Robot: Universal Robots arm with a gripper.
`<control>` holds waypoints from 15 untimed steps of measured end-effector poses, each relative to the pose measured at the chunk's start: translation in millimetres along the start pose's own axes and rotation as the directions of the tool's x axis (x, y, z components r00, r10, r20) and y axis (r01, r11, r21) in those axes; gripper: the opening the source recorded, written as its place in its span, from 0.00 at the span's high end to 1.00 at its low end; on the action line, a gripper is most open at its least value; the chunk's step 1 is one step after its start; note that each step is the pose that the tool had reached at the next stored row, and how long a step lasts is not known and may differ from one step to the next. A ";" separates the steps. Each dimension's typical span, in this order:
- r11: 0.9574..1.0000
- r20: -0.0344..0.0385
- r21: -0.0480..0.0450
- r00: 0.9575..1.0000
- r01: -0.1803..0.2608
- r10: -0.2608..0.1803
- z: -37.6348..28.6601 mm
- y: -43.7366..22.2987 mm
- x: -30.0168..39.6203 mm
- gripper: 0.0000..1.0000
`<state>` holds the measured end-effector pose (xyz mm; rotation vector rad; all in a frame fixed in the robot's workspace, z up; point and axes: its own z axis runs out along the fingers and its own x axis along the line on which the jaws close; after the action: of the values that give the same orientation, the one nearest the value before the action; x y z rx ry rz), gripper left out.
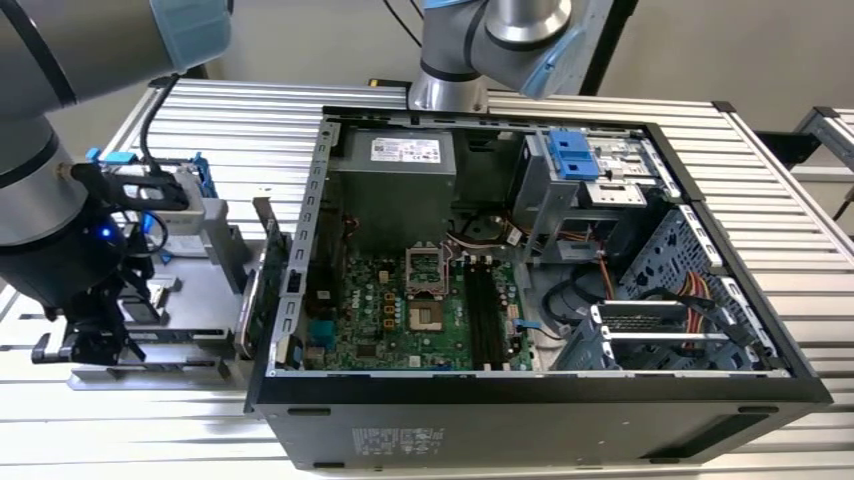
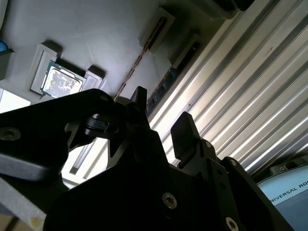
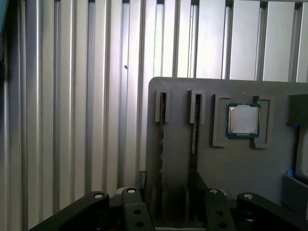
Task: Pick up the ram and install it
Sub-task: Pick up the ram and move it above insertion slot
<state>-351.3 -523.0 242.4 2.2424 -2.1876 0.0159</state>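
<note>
While jaws gape, tray (image 3: 240, 168) holds two ram sticks (image 3: 194, 129), one processor (image 3: 243, 119).

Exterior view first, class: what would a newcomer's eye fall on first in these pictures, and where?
The open black computer case with its green motherboard lies across the ribbed metal table. At the exterior view's left sits a grey slotted tray, holding a square silver processor chip. The black gripper hovers open over the tray's slots, two holding thin dark ram sticks.

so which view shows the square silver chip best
First wrist view: the chip faces the camera, unobstructed. The second wrist view shows it slanted; in the exterior view it's too small to tell.
</note>
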 end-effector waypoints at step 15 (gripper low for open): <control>1.000 0.000 0.000 1.000 0.000 0.000 8.5 0.7 2.2 0.00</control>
<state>-352.0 -525.3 233.9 2.2425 -2.1877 0.0158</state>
